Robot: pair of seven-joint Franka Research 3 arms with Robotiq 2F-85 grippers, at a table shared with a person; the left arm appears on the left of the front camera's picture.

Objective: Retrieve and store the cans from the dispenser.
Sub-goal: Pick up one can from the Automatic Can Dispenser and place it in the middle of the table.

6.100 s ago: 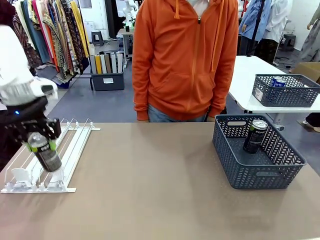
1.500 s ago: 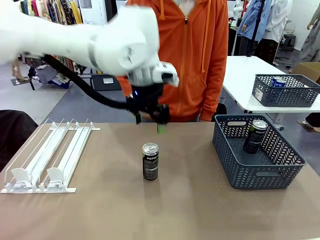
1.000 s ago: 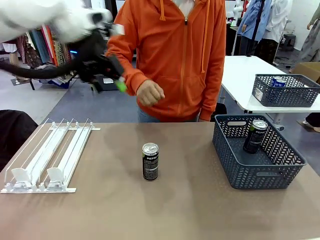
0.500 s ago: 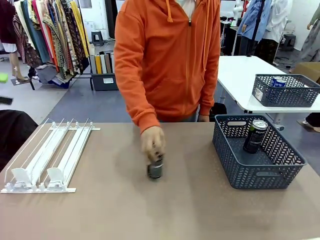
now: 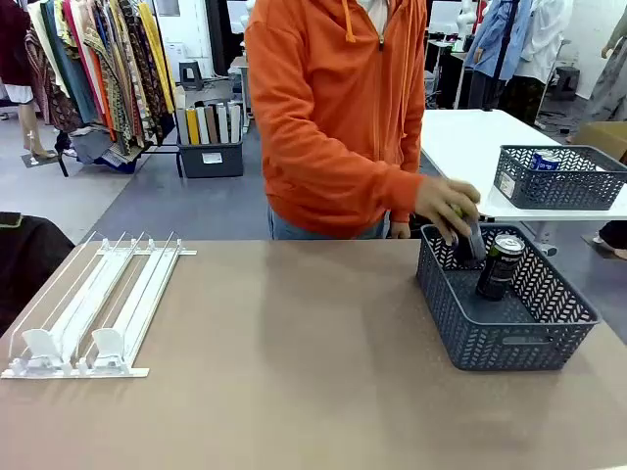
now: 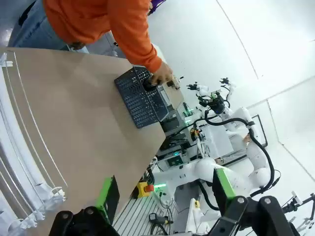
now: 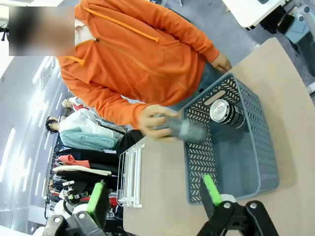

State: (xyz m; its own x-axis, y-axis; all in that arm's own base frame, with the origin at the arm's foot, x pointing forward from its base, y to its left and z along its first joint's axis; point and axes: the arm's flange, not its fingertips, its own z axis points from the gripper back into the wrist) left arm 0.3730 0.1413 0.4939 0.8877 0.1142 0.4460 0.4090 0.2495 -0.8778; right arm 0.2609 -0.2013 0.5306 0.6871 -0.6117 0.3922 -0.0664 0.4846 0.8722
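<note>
- Two cans are showing at the grey mesh basket [image 5: 505, 338]: one dark can [image 5: 500, 265] is leaning inside against the far right part, silver top up, and a second can [image 5: 471, 238] is being held by the person's hand [image 5: 446, 207] just over the basket's far-left rim.
- That held can is blurred in the front view; in the right wrist view it [image 7: 189, 130] is lying roughly sideways in the hand [image 7: 156, 123], at the basket's edge [image 7: 193, 162], with the other can [image 7: 227, 113] resting deeper inside.
- Standing at the bench's [image 5: 294, 392] left side, the dispenser [image 5: 93, 308] is carrying nothing in its lanes, white pusher tabs sitting at the near end.
- In the left wrist view the dispenser's rails [image 6: 22, 162] are running along the picture's left edge, and the basket [image 6: 140, 96] is sitting far across the bench with the hand [image 6: 161, 77] at it.
- Left end effector [image 6: 165, 196] is standing spread wide, green pads well apart, nothing between them, well away from the cans.
- Right end effector [image 7: 155, 199] is also spread, green pads apart and holding nothing, hovering above the bench near the basket.
- Leaning over the far side of the bench is the person in an orange hoodie [image 5: 333, 117], arm reaching toward the basket.
- Another mesh basket [image 5: 558, 176] with a blue can is sitting on a white table behind.
</note>
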